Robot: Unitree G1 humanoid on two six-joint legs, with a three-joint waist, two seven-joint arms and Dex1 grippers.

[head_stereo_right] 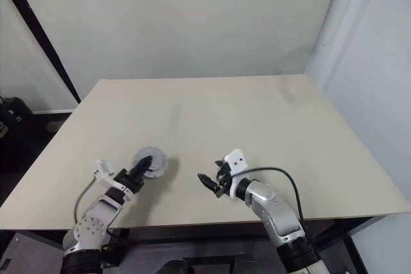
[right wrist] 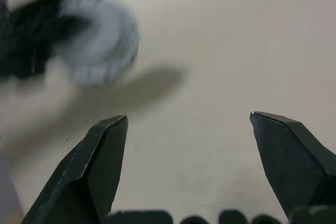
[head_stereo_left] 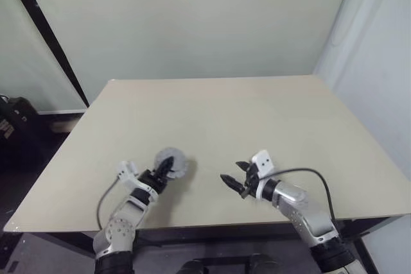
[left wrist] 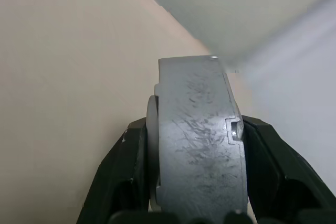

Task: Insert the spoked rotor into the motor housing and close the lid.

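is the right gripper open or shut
Open. The right gripper has its fingers spread wide apart with only bare table between them, holding nothing.

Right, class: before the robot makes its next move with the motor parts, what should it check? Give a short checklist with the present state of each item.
1. Left gripper has a firm hold on the grey round assembly: ok, the fingers clamp it on both sides.
2. Right gripper free to help: ok, open and holding nothing.
3. Grippers apart from each other: ok, bare table shows between them.
4. Rotor seated inside: cannot tell.
5. Lid fully closed: cannot tell.
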